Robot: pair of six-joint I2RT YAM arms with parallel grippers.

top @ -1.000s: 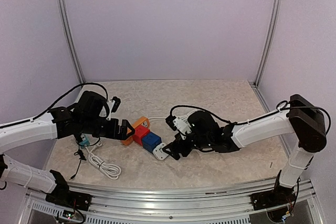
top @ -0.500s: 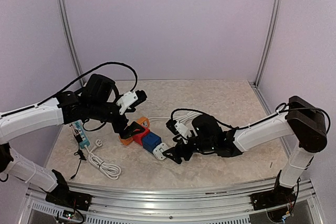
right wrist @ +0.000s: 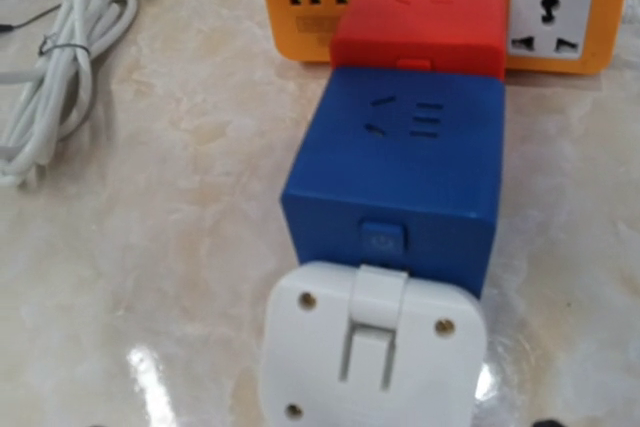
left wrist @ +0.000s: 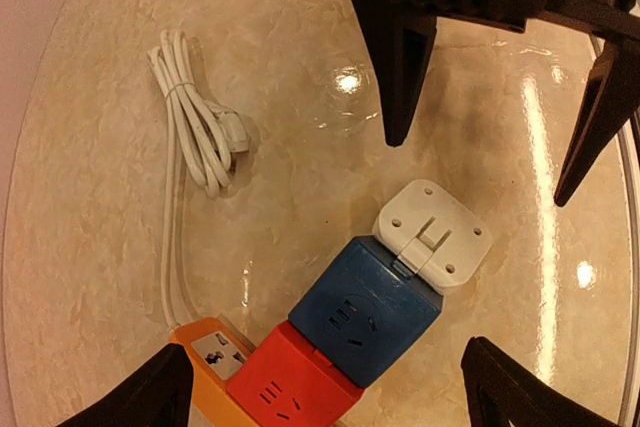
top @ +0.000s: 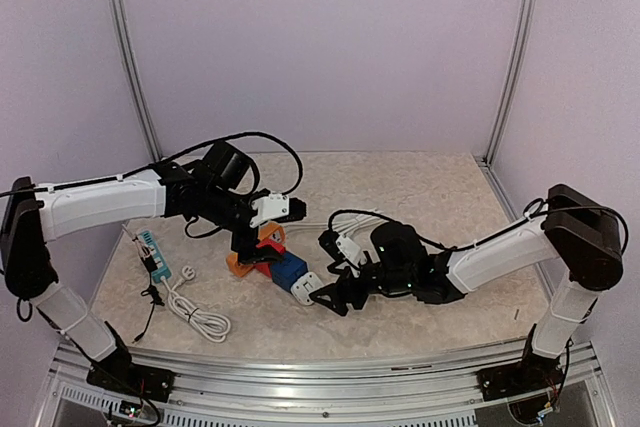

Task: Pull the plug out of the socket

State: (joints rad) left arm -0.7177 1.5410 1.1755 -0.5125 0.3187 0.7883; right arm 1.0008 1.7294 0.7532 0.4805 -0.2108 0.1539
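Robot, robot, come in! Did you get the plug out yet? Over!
Left gripper open above red cube. Right gripper open, facing the white plug. Plug seated in blue socket, not out yet. Nothing blocking.

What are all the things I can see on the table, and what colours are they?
table: one, beige marbled, under everything.
orange socket block: one, orange, at the far end of the row.
red cube: one, red, between the orange socket block and the blue cube.
blue cube: one, blue, between the red cube and the white plug.
white plug: one, white, on the blue cube's end, nearest the right arm.
white cords: two bundles, white, one left of the row, one behind it to the right.
small power strip: one, teal and white, at the table's left side.
left arm's fingers: two, black, apart above the cubes.
right arm's fingers: two, black, apart beside the white plug.
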